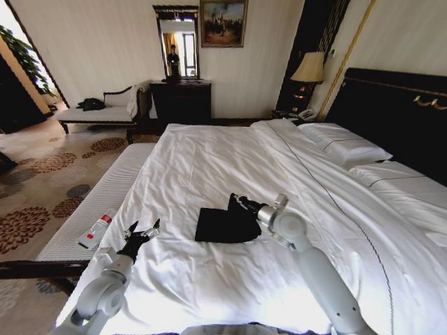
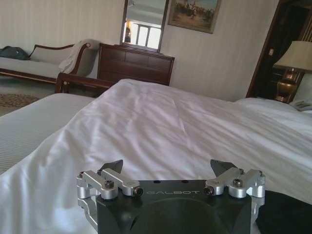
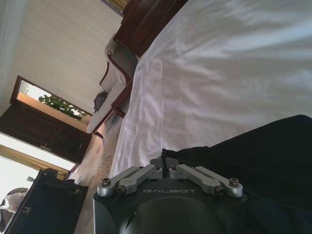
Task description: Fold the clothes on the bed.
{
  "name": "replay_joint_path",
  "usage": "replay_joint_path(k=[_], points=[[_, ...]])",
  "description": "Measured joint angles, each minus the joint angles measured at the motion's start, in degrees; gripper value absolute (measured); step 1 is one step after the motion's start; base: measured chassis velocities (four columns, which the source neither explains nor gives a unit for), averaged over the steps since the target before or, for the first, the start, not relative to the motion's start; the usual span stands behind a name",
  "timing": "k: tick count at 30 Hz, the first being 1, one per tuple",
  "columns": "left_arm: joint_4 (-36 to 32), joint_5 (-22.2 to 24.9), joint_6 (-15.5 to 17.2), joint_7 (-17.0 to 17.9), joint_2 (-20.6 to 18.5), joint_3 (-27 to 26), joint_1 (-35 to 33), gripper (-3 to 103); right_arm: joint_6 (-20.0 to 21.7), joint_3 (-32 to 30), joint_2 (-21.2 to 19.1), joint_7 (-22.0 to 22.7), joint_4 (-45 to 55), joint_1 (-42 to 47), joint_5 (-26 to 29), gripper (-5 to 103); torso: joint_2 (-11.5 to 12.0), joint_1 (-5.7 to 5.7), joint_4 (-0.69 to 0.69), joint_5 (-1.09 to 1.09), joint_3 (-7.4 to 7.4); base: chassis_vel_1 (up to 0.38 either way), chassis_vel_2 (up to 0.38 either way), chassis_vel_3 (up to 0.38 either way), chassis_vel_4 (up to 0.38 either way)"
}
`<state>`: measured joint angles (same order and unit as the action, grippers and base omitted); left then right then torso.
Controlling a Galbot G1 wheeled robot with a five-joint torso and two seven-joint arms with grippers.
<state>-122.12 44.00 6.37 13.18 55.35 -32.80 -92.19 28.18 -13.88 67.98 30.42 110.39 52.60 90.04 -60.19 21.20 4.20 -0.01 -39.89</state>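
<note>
Pinching a raised flap of the black T-shirt (image 1: 222, 225) near the bed's (image 1: 209, 160) foot, the right gripper (image 1: 238, 200) sits closed on the cloth's far edge. Left gripper (image 1: 143, 232) hovers spread wide just beside the shirt's left edge, the free arm nearer that side.

- Large bed (image 1: 209, 167), white sheets, dark headboard.
- Black T-shirt (image 1: 225, 225) lying mostly flat on duvet, near foot.
- White pillows (image 1: 346, 148) at head end.

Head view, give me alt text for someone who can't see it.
The right gripper pinches a lifted edge of the black T-shirt lying on the white bed. The left gripper hovers open over the sheet to the shirt's left.
</note>
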Motion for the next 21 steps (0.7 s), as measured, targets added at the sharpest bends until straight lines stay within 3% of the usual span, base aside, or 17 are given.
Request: replay_joint_path(k=[13,21], points=[[-0.1,0.0,0.3,0.4,-0.2,0.4,0.0,100,-0.2,6.6,7.5,1.7,-3.0,-3.9,-3.0,1,0.0,0.00,-0.01,0.00,0.00,0.000,0.000,0.000,0.000],[0.0,0.1,0.3,0.4,-0.3,0.0,0.0,99,-0.2,8.0,9.7,1.6,-5.1,-3.7,-5.2,1,0.0,0.00,0.00,0.00,0.00,0.000,0.000,0.000,0.000]])
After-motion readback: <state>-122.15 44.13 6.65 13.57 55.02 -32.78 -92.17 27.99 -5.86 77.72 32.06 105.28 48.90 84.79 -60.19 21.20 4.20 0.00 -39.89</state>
